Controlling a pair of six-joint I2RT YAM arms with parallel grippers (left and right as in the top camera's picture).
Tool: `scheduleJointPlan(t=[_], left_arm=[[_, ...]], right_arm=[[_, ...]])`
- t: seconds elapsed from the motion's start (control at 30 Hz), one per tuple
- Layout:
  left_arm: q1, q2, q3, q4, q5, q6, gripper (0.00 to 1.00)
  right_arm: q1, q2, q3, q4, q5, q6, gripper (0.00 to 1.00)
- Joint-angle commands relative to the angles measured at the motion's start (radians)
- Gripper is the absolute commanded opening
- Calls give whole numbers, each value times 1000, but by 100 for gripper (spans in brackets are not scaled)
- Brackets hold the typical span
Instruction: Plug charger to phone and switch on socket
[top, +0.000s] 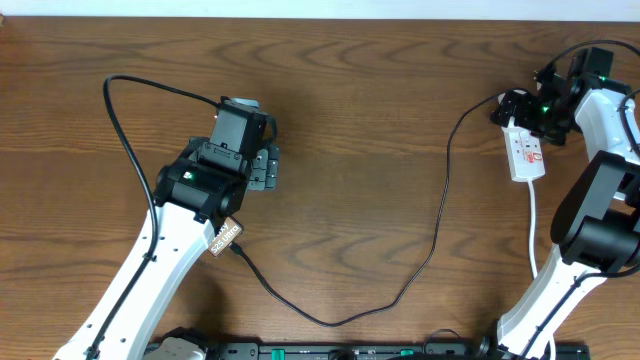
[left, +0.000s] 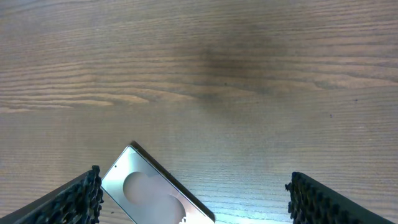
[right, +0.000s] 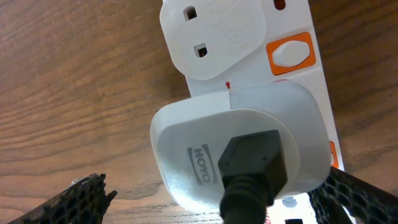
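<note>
We begin at the right gripper (right: 216, 186). Its two ribbed black fingers (right: 78, 200) stand wide apart, one on either side of a white adapter (right: 186, 143) marked HOYO. One finger is clear of the adapter, and the other is so close that we cannot tell whether it touches. The adapter sits in the socket (right: 317, 87), and the charger (right: 249, 165) runs into its face as a thick black lead. Just beyond it on the same strip are a second adapter (right: 211, 37) and an orange switch (right: 291, 53).

The left gripper (left: 194, 183) is also spread wide and grips nothing. One glossy corner of the phone (left: 155, 193) lies flat between its fingers, close to one and well apart from the other.

From above, the charger sweeps across the brown wooden table (top: 340, 120) in a long loop from the socket at the right. It ends at the phone's labelled end beside the left arm, and we cannot tell whether it is plugged in there. A pale wall (top: 320, 8) borders the table's far edge.
</note>
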Motion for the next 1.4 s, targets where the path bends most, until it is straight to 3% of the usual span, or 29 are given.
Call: scheduleJointPlan(t=[0.0, 1.1, 1.37], left_arm=[[-2, -6, 14, -3, -16, 6, 91], [-2, -6, 14, -3, -16, 6, 92], [-2, -6, 14, -3, -16, 6, 92]], right_arm=[[22, 25, -8, -6, -97, 6, 99], [41, 76, -22, 5, -100, 21, 99], [21, 45, 39, -84, -76, 23, 99]])
